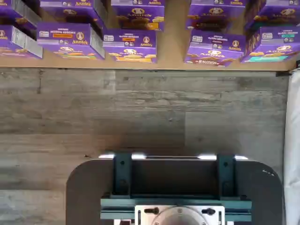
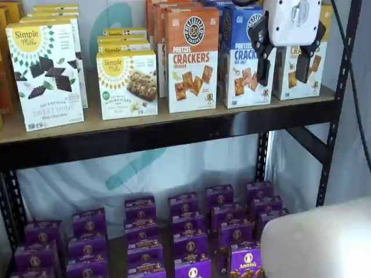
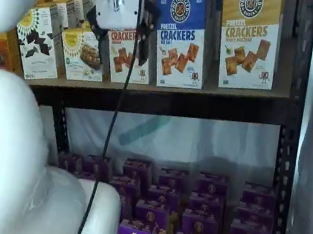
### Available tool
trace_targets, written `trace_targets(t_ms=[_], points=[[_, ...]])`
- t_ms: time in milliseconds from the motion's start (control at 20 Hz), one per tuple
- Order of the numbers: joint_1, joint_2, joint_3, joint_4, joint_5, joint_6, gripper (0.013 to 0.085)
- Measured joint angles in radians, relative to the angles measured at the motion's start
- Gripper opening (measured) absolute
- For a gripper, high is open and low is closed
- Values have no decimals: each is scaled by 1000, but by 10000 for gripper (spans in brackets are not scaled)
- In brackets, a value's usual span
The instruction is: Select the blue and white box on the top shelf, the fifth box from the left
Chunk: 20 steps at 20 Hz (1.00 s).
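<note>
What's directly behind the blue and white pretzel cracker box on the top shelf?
Behind the blue and white box, a shelf view shows the blue top of another matching box in the row. How many more follow is hidden by the front box.

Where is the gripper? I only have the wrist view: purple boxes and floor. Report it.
Observer: The gripper hangs level with the top shelf, in front of the boxes, with its fingers open and empty.
Operator: Locate the blue and white box.
Observer: The blue and white box stands upright at the shelf's front edge.
Operator: Name its neighbours.
Observer: An orange cracker box stands on one side and a yellow-topped cracker box on the other.
</note>
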Motion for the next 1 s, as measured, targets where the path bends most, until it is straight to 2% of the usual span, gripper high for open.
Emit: trace_targets(t_ms=[50, 100, 150, 300, 600, 800, 1000], points=[[-21, -1, 2, 24, -1, -11, 850], [-63, -4, 6, 68, -4, -31, 850], [-76, -6, 8, 85, -6, -38, 850], [-75, -6, 12, 93, -14, -38, 850], [-8, -8, 38, 17, -77, -5, 850], [-2, -1, 43, -8, -139, -7, 850], [-8, 40, 7, -33, -173, -19, 850]])
